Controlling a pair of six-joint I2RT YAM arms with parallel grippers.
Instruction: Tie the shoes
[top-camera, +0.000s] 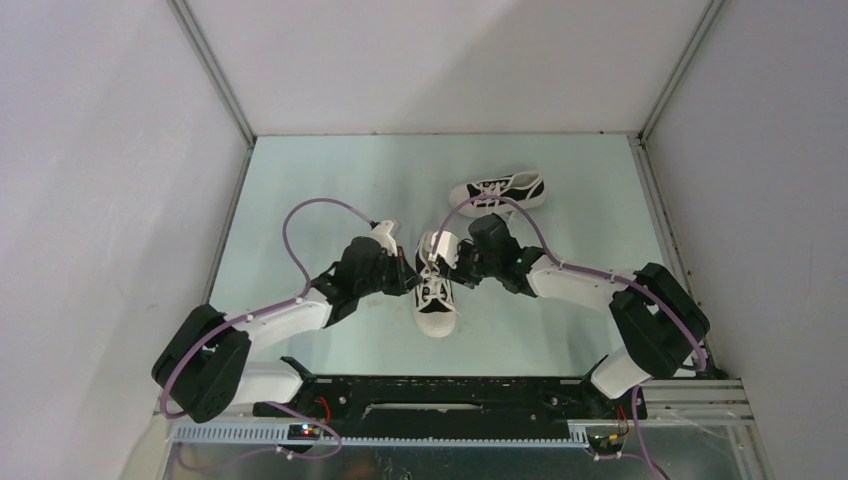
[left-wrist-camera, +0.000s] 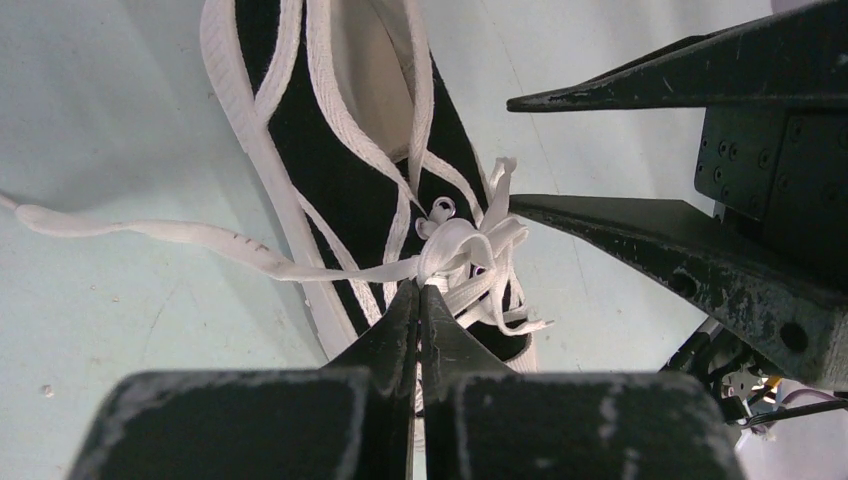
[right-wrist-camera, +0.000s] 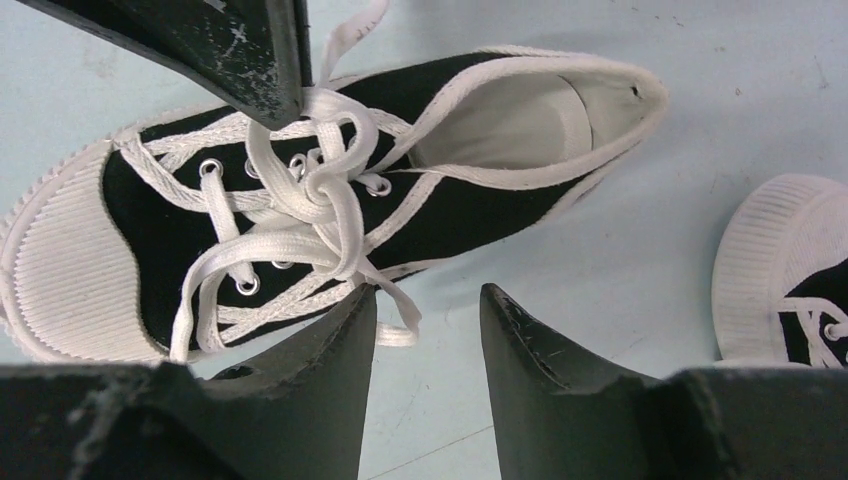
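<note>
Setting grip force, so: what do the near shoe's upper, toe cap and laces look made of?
The upper looks like black woven fabric, likely canvas, with a matte finish. The toe cap appears to be white rubber, going by its fine moulded ridges. The laces are flat white woven textile, perhaps cotton or polyester. They bend softly.
</note>
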